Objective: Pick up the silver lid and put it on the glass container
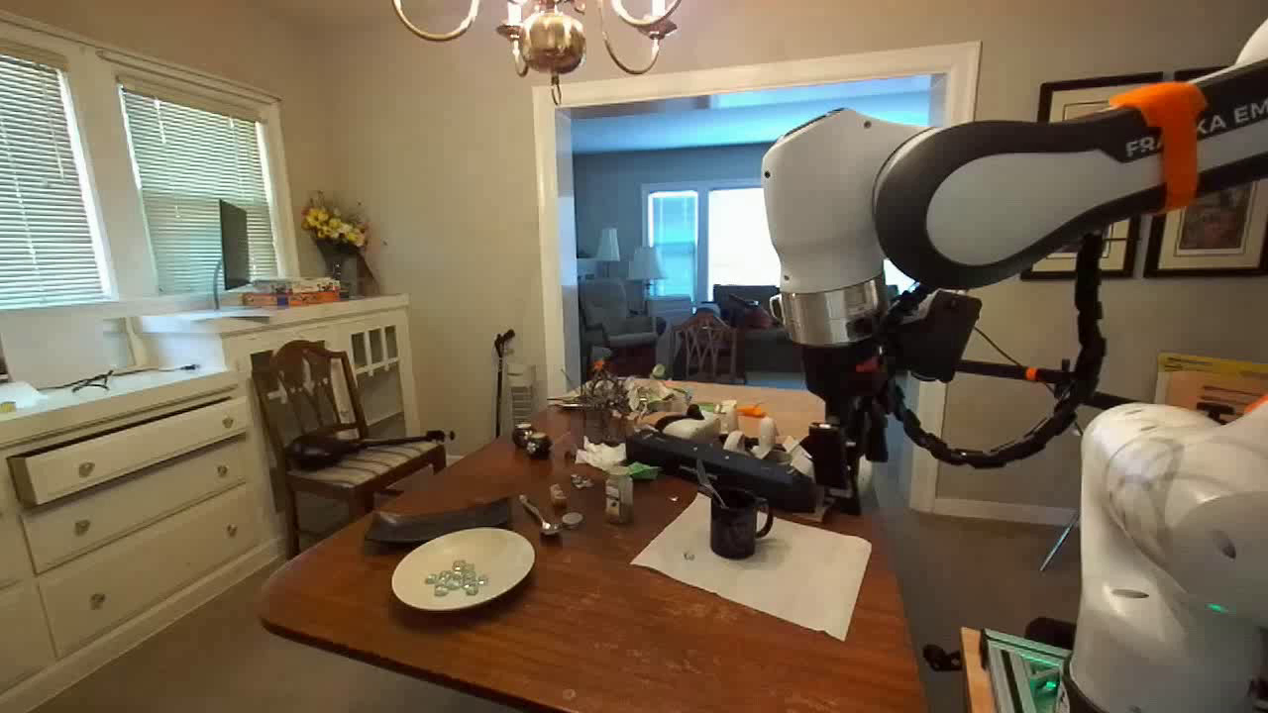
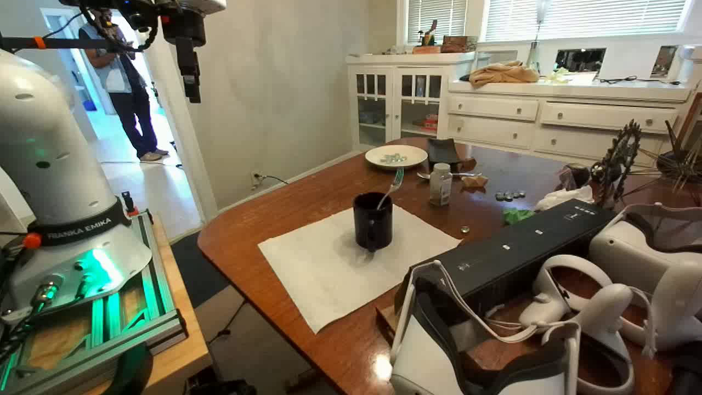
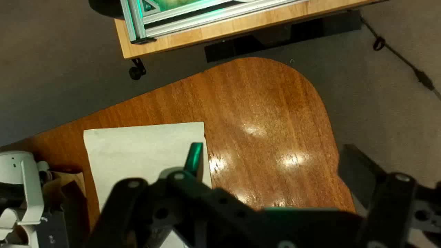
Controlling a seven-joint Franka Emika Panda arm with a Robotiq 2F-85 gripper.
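A small flat silver lid [image 1: 572,519] lies on the brown table, beside a spoon and close to the glass container [image 1: 619,495]. That container, a clear jar with a label, stands upright with no lid visible on top; it also shows in an exterior view as the glass container [image 2: 440,185]. I cannot make out the lid there. My gripper [image 3: 274,155] is open, its fingers wide apart with only table far below between them. In an exterior view the gripper [image 2: 193,93] hangs high near the table's corner, well away from lid and container.
A black mug [image 2: 373,222] with a fork in it stands on a white sheet [image 2: 307,274]. A plate [image 1: 406,584] of glass beads, a dark tray [image 1: 436,525] and a spoon [image 1: 540,520] lie beyond. A long black box [image 2: 515,247] and white headsets [image 2: 428,356] crowd one side.
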